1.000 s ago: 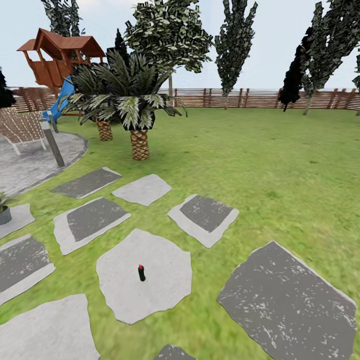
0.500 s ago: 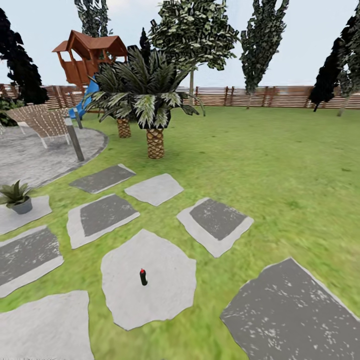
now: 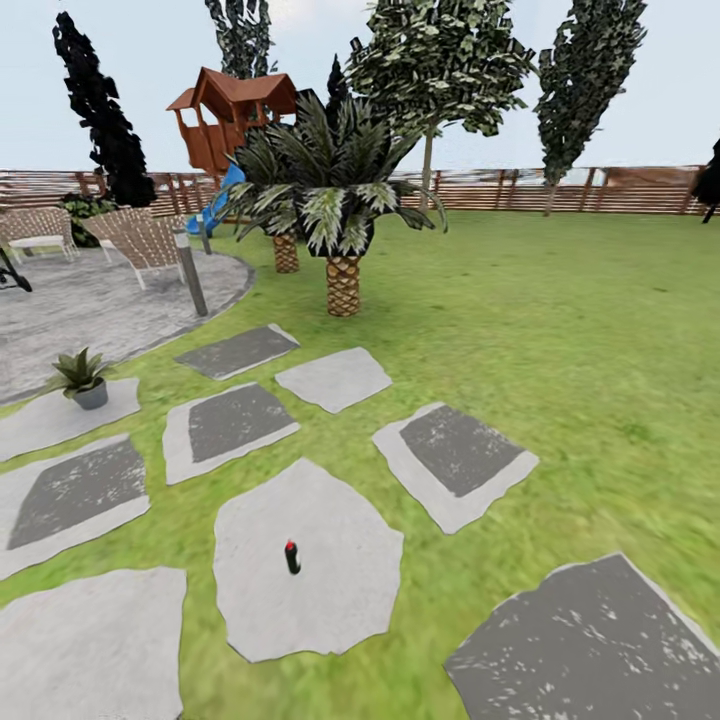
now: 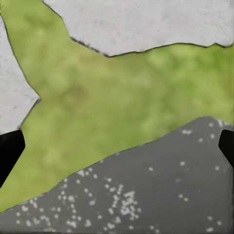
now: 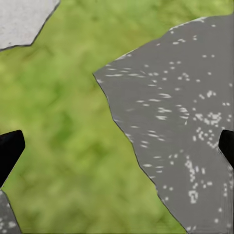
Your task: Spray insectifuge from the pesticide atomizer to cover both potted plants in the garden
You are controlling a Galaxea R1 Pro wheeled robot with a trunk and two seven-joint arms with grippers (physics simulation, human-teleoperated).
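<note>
The pesticide atomizer [image 3: 291,557], a slim dark bottle with a red top, stands upright on a pale stepping stone [image 3: 330,590] in the lower middle of the head view. One potted plant [image 3: 82,377], green pointed leaves in a grey pot, sits on a pale stone at the left by the patio edge. In the left wrist view, my left gripper [image 4: 117,151] is open, black fingertips [image 4: 7,151] wide apart over grass and a dark stone. My right gripper [image 5: 117,148] is also open above grass and a speckled dark stone, nothing between its fingers.
A round grey patio [image 3: 90,310] with woven chairs [image 3: 150,245] and a short post [image 3: 190,275] lies at the left. A palm [image 3: 343,285] stands beyond the stones. Open lawn [image 3: 580,340] spreads right up to the brown fence [image 3: 560,190]. A wooden playhouse [image 3: 235,115] stands behind.
The head camera has turned left, so the whole scene has slid right. The potted plant and more of the patio have come into view. The atomizer stands as before.
</note>
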